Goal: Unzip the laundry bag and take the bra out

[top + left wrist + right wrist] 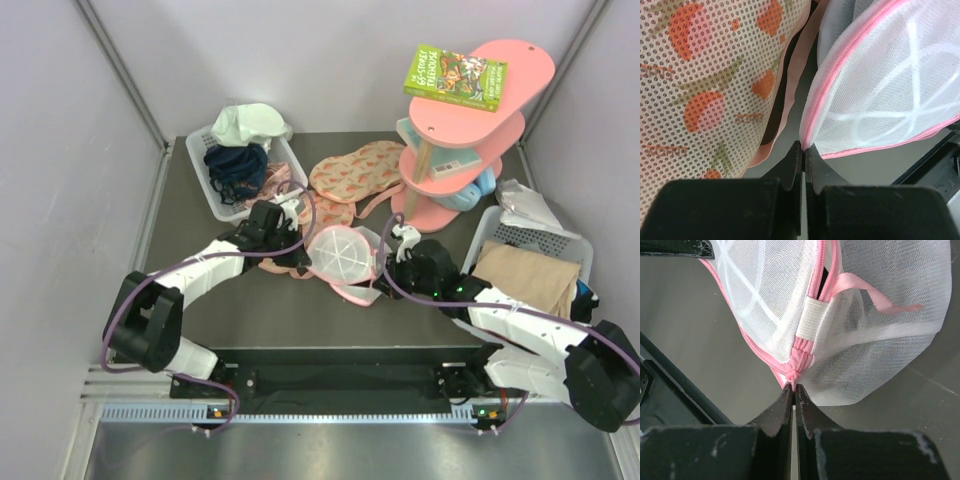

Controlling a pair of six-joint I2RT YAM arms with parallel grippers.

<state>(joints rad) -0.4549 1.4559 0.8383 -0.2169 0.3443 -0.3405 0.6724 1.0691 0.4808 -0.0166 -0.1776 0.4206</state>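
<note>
The laundry bag (340, 256) is a round white mesh dome with pink zip trim, held tilted between both arms at the table's middle. My left gripper (297, 258) is shut on the bag's pink rim (807, 131) at its left side. My right gripper (383, 277) is shut on the pink zip trim (793, 376) at the bag's right side, below a white elastic tab (811, 316) and a pink ribbon loop (865, 290). The zip (817, 277) gapes a little above the tab. The bra is hidden; I cannot see it through the mesh.
Pink fruit-print mesh pieces (355, 170) lie behind the bag and fill the left of the left wrist view (705, 85). A white basket (222, 192) with navy and pale cloth stands back left. A pink shelf (470, 150) with a green book stands back right; a basket (530, 262) with beige cloth at right.
</note>
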